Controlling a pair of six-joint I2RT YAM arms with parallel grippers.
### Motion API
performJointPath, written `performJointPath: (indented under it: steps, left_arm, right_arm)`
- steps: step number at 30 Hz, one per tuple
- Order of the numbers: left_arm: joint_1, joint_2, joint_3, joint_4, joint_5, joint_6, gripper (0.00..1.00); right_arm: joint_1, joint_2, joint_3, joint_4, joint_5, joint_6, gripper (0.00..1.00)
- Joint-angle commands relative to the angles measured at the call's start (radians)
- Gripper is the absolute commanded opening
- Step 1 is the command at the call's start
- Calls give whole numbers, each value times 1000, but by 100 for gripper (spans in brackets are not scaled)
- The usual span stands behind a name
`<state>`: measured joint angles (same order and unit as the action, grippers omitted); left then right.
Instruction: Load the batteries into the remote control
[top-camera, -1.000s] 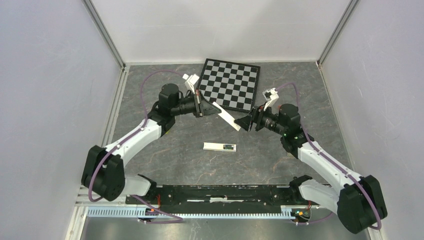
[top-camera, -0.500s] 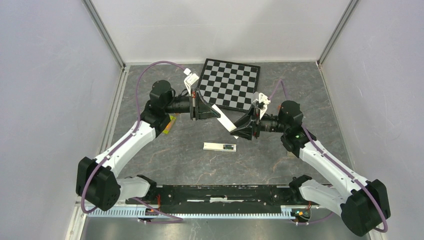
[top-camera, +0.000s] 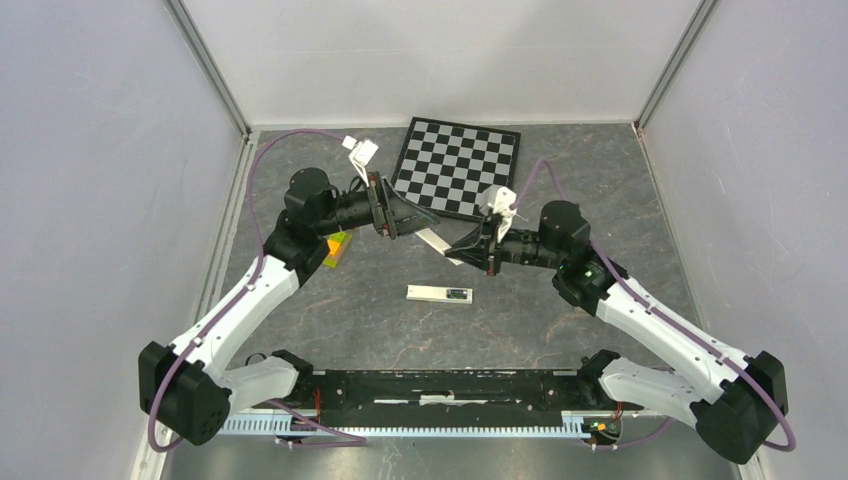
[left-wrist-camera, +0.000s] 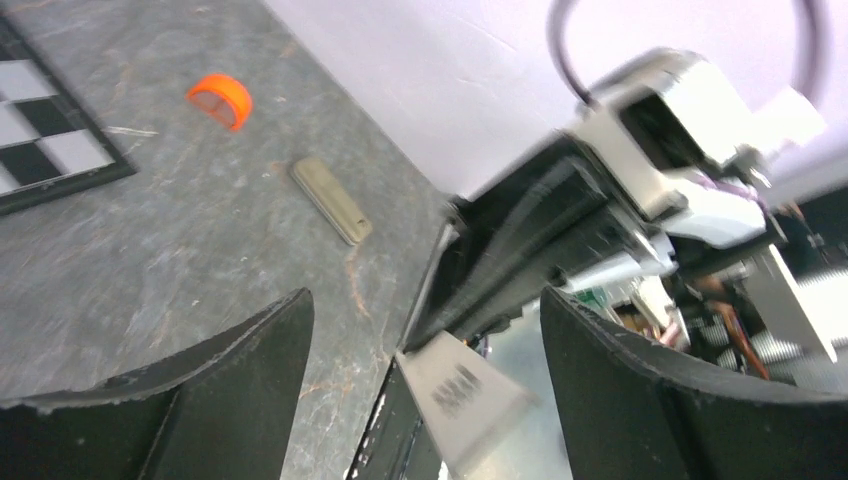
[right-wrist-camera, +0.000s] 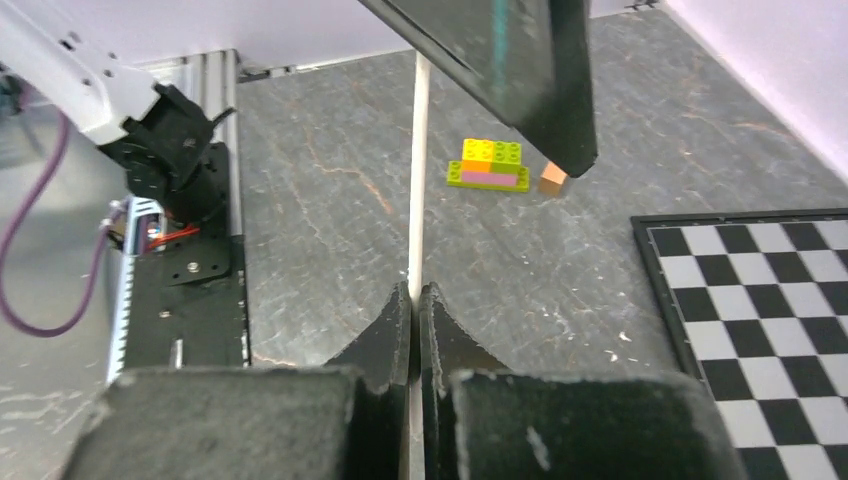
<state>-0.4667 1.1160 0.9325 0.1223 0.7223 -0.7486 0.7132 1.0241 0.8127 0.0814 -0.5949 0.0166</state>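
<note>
Ahead of the gaping, empty left tool (left-wrist-camera: 425, 300), right tool (right-wrist-camera: 415, 295) clamped on thin white panel (right-wrist-camera: 417, 180) by its end; slim grip, could swivel out.

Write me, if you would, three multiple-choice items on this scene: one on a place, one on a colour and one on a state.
1. Where is the toy-brick stack?
A. on the chequered board
B. on the table beside the left arm
C. in an end effector

2. What colour is the round cap?
A. blue
B. orange
C. white

3. How is the right end effector?
A. wide open
B. shut on nothing
C. shut on a thin white strip

1 B: the bricks sit on the tabletop next to that arm.
2 B: it shows bright orange.
3 C: it is clamped on the strip's edge.
</note>
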Motion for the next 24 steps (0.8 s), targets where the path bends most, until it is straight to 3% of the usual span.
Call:
performJointPath:
  steps: [1,7,10,16,24]
  left_arm:
    - [9,-55,55,-236,-238,-34,91]
    - [40,-99,113,-424,-358,-39,97]
    - [55,-89,132,-501,-380,-78,94]
    - [72,-21,127,-466,-318,-267,89]
    - [73,94,88,-312,-203,-479,78]
  right_arm:
    - [74,26,53,-37,310,-143,0]
    - [111,60,8,20,578,-236,0]
    - [133,60,-37,77,688,-319,0]
    - [191,50,-126,207,866,-493,0]
    - [259,55,-198,329,909,-621,0]
